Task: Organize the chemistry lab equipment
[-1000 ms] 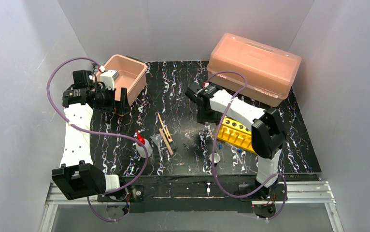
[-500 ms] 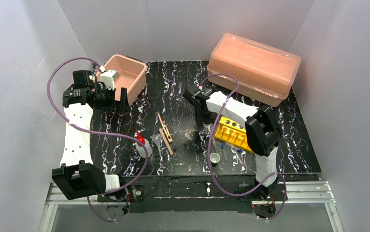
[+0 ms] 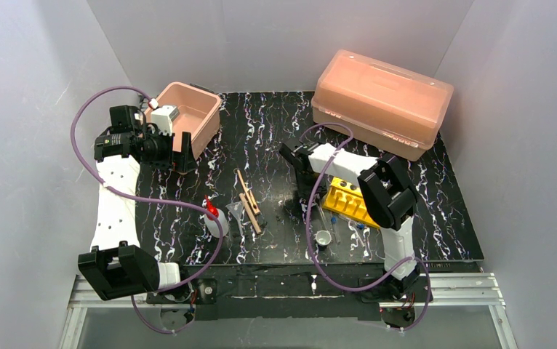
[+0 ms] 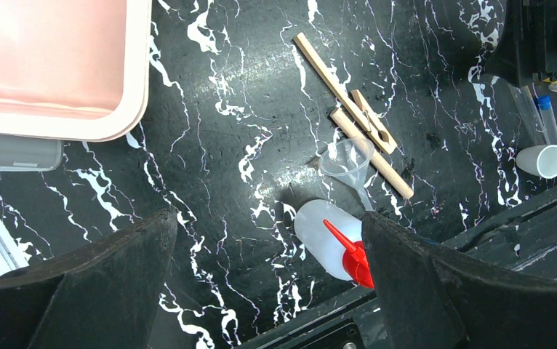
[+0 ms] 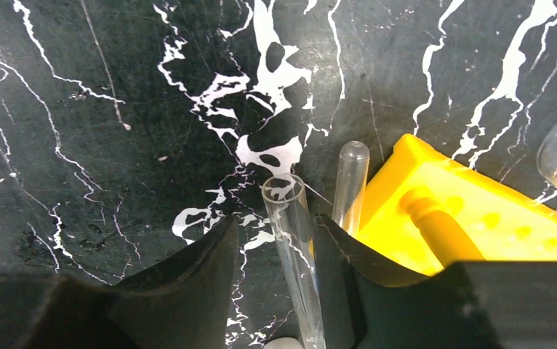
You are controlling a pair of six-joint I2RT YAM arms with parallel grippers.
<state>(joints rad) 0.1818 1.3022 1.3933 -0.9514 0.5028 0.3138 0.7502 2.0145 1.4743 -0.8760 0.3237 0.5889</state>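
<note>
Table (image 3: 261, 123), black with white veining, carries all items. Pink lidded box (image 3: 381, 102) stands at far right, open pink bin (image 3: 195, 109) at far left. Left tool (image 4: 268, 240), fingers wide apart and empty, hangs near the bin. Right tool (image 5: 275, 233) sits low at the yellow holed rack (image 3: 348, 205), right of centre. Squeeze bottle (image 4: 323, 236) with red nozzle stands near the front edge, clear funnel (image 4: 346, 160) just beside it, wooden clamps (image 4: 363, 131) behind. Tiny white cup (image 4: 542, 161) lies before the rack. Clear tube (image 5: 294, 240) lies between the right tool's fingers; whether they clamp it cannot be told.
</note>
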